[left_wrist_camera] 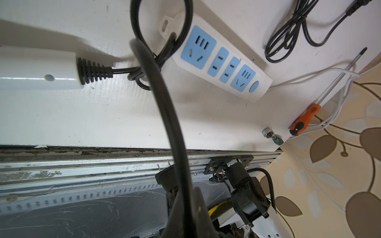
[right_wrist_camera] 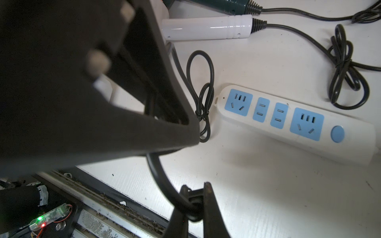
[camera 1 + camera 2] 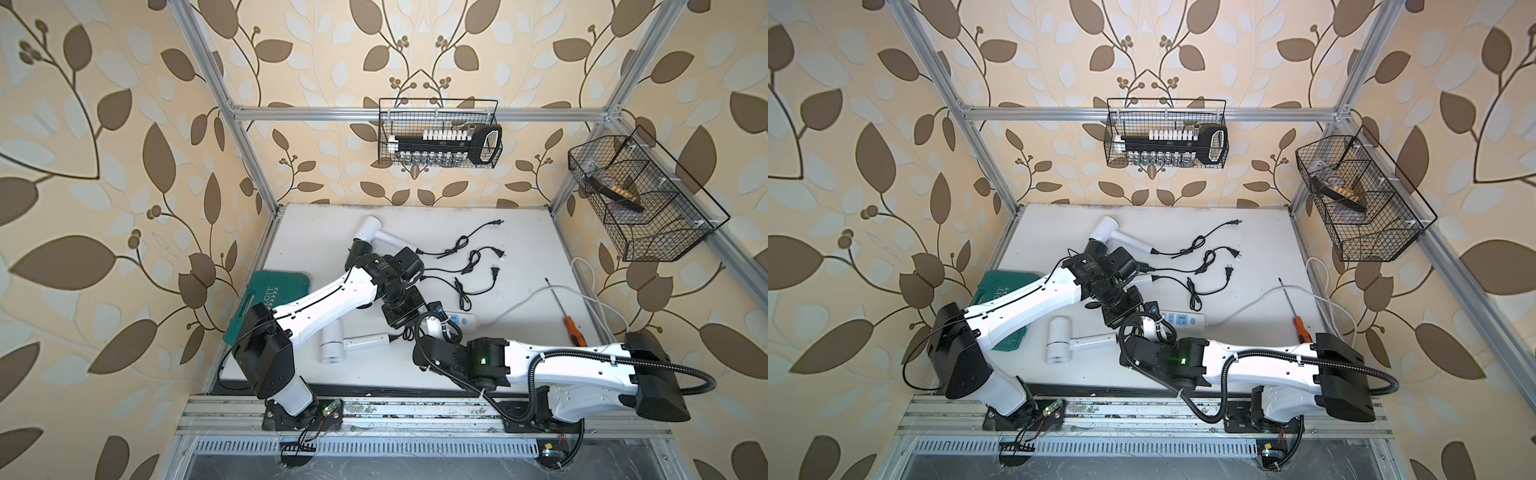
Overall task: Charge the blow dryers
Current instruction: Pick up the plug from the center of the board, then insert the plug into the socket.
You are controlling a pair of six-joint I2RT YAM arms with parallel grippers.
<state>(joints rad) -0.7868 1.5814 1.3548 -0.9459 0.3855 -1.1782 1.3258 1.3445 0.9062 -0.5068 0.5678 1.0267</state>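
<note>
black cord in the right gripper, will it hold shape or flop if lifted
Probably floppy: the black cord curves away from the right gripper, and its slack sits in a tied bundle of loops. Likely light, since it is thin. Lifting may tug the white blow dryer it seems to join, whose round head could roll.

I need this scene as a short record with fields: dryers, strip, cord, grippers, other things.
dryers: four; back dryer, green dryer, front dryer, fourth dryer mostly under left arm
strip: all sockets empty
right gripper: shut on cord of front dryer
left gripper: around same cord; grip unclear
free plugs: three, on table
other: screwdriver, green case
</note>
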